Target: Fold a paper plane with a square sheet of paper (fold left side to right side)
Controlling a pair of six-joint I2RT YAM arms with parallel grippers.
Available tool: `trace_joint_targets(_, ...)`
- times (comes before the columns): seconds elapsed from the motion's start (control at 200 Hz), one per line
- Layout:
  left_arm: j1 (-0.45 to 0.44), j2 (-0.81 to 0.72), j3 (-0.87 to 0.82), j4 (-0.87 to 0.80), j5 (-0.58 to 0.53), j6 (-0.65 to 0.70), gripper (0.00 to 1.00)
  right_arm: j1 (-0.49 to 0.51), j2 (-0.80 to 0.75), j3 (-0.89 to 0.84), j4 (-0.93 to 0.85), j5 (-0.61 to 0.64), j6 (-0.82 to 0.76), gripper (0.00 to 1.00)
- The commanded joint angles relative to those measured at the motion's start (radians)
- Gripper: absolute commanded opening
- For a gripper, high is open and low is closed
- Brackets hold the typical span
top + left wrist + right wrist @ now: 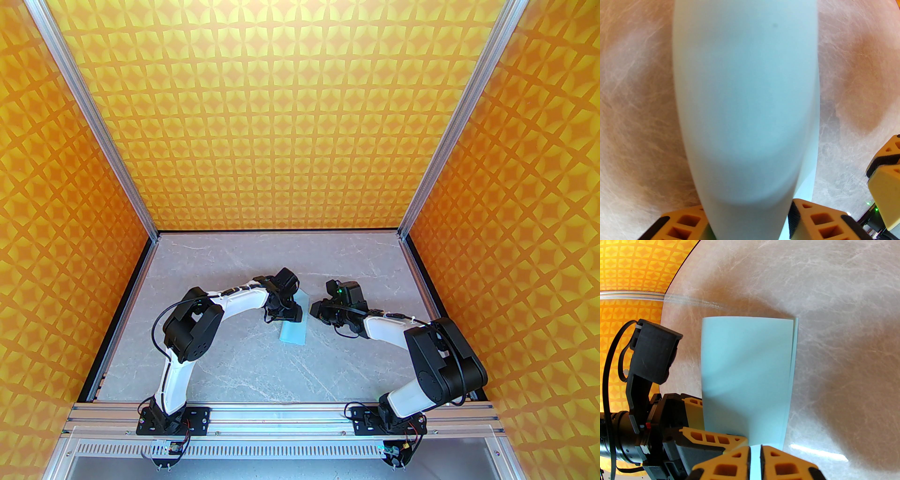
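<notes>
Item under inspection: the square sheet of paper (294, 330), pale light-blue, lying near the middle of the grey marble-patterned table (225, 370), between the two grippers. It is doubled over into a tall rectangle. In the right wrist view (745, 371) two layers show, slightly offset along one long edge. The right gripper (754, 447) has its jaws drawn narrow with nothing between them. From overhead it sits just beside the sheet's right edge (315, 310). The left gripper (282, 315) is over the sheet's left side. In its own wrist view the sheet (745, 105) bulges up between its jaws (748, 205), which stand partly apart, one on each side of the paper. Whether they clamp the paper or merely flank it cannot be determined. The sheet's near end lies flat on the table.
</notes>
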Motion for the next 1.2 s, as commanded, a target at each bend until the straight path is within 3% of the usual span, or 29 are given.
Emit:
trace_joint_targets(0.0, -0.001, 0.161, -0.053, 0.085, -0.053, 0.022, 0.52, -0.009, 0.013, 0.009, -0.003, -0.009, -0.005, 0.15)
trace_joint_targets(0.595, -0.017, 0.209, -0.021, 0.063, -0.053, 0.000, 0.53, -0.008, 0.012, 0.001, 0.010, -0.014, 0.002, 0.15)
trace_joint_targets(1.03, -0.028, 0.237, -0.003, 0.052, -0.061, -0.007, 0.54, -0.005, 0.093, -0.020, 0.146, -0.075, 0.079, 0.00)
trace_joint_targets(1.195, -0.031, 0.238, 0.000, 0.051, -0.061, -0.008, 0.54, 0.009, 0.133, -0.012, 0.200, -0.088, 0.108, 0.00)
